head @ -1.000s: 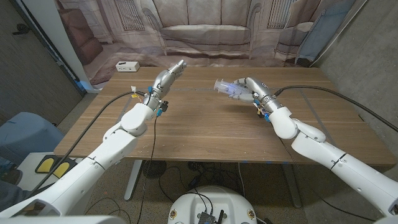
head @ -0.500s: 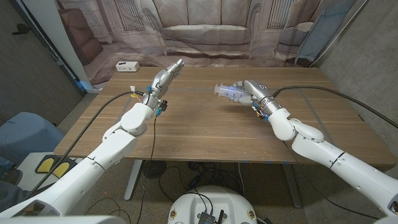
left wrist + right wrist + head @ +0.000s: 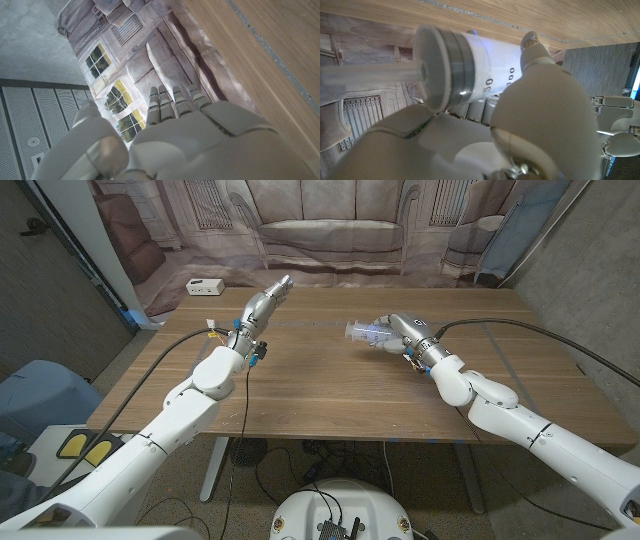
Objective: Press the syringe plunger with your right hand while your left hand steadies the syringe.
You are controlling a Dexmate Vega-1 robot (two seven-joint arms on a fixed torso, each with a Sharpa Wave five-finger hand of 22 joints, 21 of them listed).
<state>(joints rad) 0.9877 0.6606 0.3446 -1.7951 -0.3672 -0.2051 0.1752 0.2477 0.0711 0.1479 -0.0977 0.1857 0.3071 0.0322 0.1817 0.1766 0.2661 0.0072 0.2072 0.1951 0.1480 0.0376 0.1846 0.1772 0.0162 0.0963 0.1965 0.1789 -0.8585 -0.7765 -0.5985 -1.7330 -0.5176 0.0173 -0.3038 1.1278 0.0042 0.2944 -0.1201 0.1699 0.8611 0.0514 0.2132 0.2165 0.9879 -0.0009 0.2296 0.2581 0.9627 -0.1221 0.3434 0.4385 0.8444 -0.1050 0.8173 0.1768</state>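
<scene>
My right hand (image 3: pixel 397 332) holds a clear plastic syringe (image 3: pixel 364 332) above the far right part of the table, its free end pointing toward my left. In the right wrist view the syringe barrel (image 3: pixel 470 60) with printed numbers and a grey flange lies across my curled fingers (image 3: pixel 540 75), and the plunger rod (image 3: pixel 365 75) is blurred. My left hand (image 3: pixel 268 298) is raised over the far left of the table with fingers straight and together, holding nothing, well apart from the syringe. The left wrist view has the left hand (image 3: pixel 190 130) with fingers (image 3: pixel 170 100) extended.
A white power strip (image 3: pixel 204 286) lies at the far left corner of the wooden table (image 3: pixel 320 390). A printed backdrop of a sofa hangs behind the table. Cables run along both arms.
My right hand has lowered the syringe slightly and turned its wrist. My left hand has shifted a little to the left.
</scene>
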